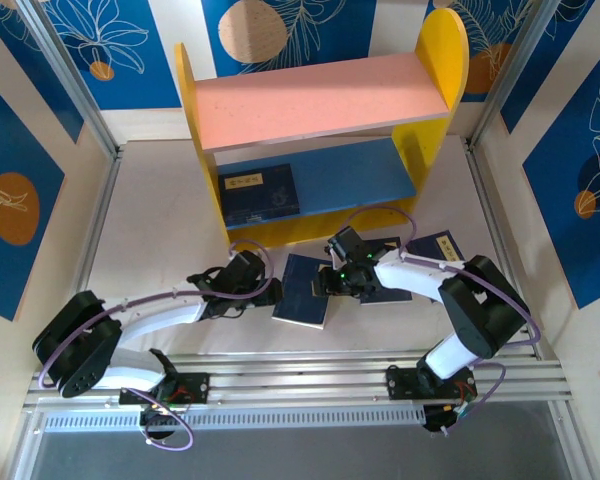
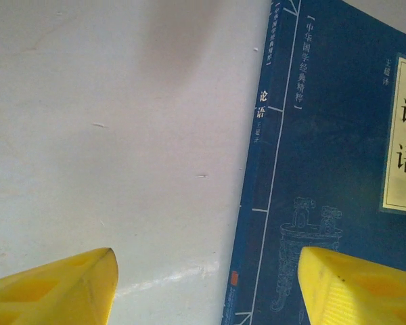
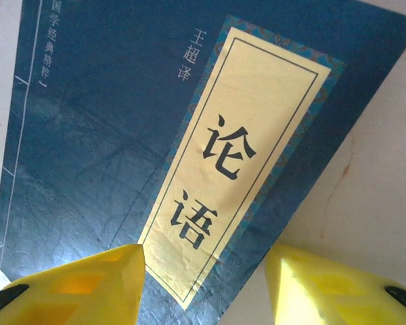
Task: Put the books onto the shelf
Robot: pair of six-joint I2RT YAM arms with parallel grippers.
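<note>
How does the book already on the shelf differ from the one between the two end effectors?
The shelved book lies on the shelf's blue lower board; the table book lies on the white table. The shelved book sits square to that board, untouched; the table book is skewed, with the left end effector and right end effector at opposite sides. Both are navy and flat.

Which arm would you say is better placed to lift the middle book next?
Left, probably: the left claw stands open astride the middle book at its spine edge, one finger over table, one over cover.
</note>
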